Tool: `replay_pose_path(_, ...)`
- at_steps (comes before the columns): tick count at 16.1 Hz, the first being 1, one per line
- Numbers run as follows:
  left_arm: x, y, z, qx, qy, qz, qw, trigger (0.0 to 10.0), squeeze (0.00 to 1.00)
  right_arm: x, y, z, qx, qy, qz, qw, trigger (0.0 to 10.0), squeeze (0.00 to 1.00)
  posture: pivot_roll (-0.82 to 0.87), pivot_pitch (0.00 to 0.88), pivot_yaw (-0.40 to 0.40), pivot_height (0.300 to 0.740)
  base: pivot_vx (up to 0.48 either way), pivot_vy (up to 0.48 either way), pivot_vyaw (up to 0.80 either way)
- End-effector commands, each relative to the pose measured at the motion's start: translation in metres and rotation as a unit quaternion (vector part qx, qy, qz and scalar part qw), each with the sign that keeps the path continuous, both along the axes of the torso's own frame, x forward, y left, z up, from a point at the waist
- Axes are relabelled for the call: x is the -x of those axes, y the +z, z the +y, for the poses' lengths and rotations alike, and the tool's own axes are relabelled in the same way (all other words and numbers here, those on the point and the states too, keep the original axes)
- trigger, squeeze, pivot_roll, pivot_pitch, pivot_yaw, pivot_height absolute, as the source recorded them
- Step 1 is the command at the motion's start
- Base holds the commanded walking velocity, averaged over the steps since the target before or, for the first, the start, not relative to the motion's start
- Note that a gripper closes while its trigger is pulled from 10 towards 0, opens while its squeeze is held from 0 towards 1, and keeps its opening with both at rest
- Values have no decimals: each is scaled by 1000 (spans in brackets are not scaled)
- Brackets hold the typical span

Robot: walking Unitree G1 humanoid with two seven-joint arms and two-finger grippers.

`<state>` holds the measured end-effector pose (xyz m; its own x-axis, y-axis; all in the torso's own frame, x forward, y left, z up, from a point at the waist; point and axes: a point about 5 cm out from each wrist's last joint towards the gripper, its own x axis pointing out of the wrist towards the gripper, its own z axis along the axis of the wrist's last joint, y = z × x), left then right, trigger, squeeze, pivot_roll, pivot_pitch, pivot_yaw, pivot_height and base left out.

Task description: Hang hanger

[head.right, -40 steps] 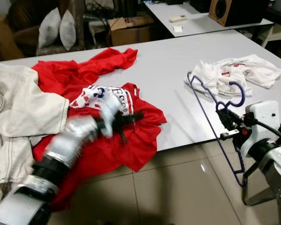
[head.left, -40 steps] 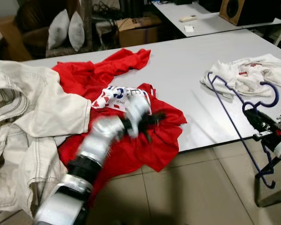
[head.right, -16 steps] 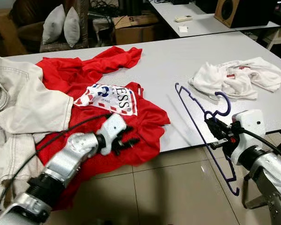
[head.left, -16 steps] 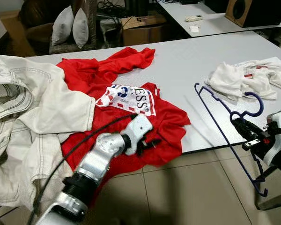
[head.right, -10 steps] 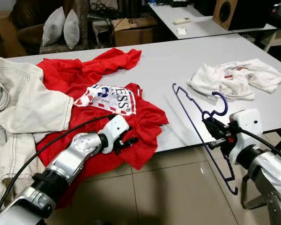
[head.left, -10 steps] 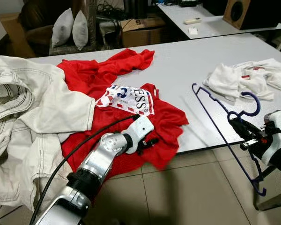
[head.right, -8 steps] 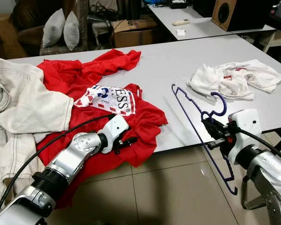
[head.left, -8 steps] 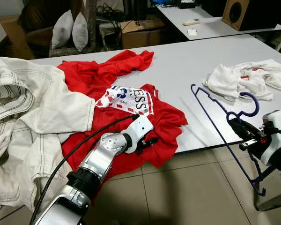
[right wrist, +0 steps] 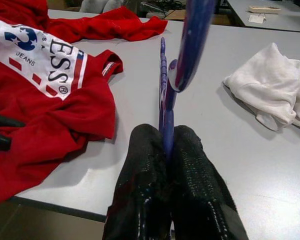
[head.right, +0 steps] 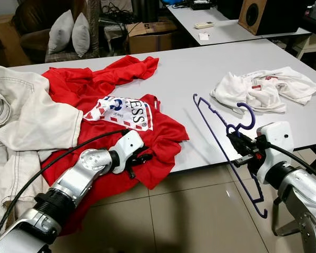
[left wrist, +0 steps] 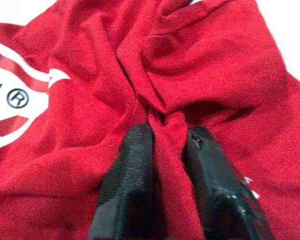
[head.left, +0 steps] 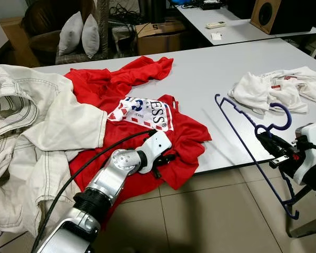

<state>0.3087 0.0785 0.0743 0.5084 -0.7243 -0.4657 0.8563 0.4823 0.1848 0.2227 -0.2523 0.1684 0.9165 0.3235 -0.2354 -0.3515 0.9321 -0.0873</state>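
Note:
A red T-shirt with a white printed panel lies crumpled on the grey table, its hem hanging over the near edge. My left gripper is shut on a fold of the red T-shirt at that front edge. A thin purple hanger is held upright past the table's front right edge. My right gripper is shut on the hanger just below its hook.
A cream jacket covers the table's left end and spills over the side. A bundle of white cloth lies at the right. Behind stand a cardboard box, two cushions and another table with a speaker.
My left gripper has come down onto the shirt near its front edge and closed on a fold. The hanger in my right gripper has shifted slightly left.

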Motion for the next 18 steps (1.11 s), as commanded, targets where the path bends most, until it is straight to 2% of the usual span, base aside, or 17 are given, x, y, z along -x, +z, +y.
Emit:
replay_pose_path(1,8,-15,10,-20,-6,35,999,0,0,-2,5,-1,5,2,-10,1000,10000,0,-78,0,40,740,0,0,0)
replay_pose_path(2,9,-14,10,-14,-18,32,999,0,0,-1,5,-2,2,1,-11,1000,10000,0,-78,0,40,740,0,0,0)
replay_pose_path(4,7,1,23,-19,-66,3,998,0,0,-1,12,-12,-20,-2,-31,999,10000,0,-80,0,39,740,0,0,0)
replay_pose_path(7,6,12,32,-19,-94,-6,995,0,0,2,13,-14,-32,19,-32,999,10000,0,-80,0,39,740,0,0,0)
replay_pose_path(9,7,22,46,-24,-117,-5,993,0,0,11,11,-14,-41,68,-14,997,10000,0,-81,0,39,740,0,0,0)
replay_pose_path(11,11,37,74,-48,-143,5,989,0,0,30,4,-14,-42,149,43,987,10000,0,-83,0,40,740,0,0,0)
replay_pose_path(14,14,43,94,-73,-142,23,987,0,0,31,4,-24,-44,143,59,987,10000,0,-78,0,36,740,0,0,0)
replay_pose_path(17,32,39,93,-73,-182,73,978,0,0,26,1,-26,-51,145,74,985,10000,0,-75,0,31,740,0,0,0)
replay_pose_path(18,32,37,93,-73,-182,70,978,0,0,25,0,-26,-49,144,75,985,10000,0,-73,0,29,740,0,0,0)
